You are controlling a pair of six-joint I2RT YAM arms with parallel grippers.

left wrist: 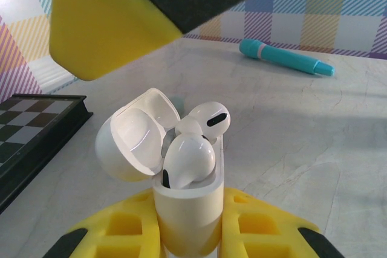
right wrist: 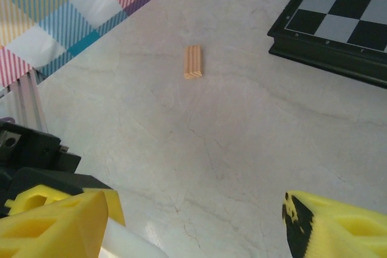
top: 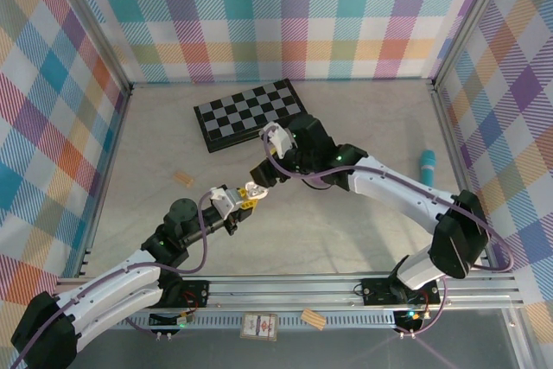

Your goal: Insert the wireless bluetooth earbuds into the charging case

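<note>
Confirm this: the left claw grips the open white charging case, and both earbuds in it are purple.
No. Both earbuds in the open white charging case gripped by the left claw are white, not purple; the left wrist view shows it.

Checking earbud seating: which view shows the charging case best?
Left wrist: the open charging case is close, lid back, both white earbuds visible. Top external gives a small white speck; right wrist, a white sliver, probably it.
</note>
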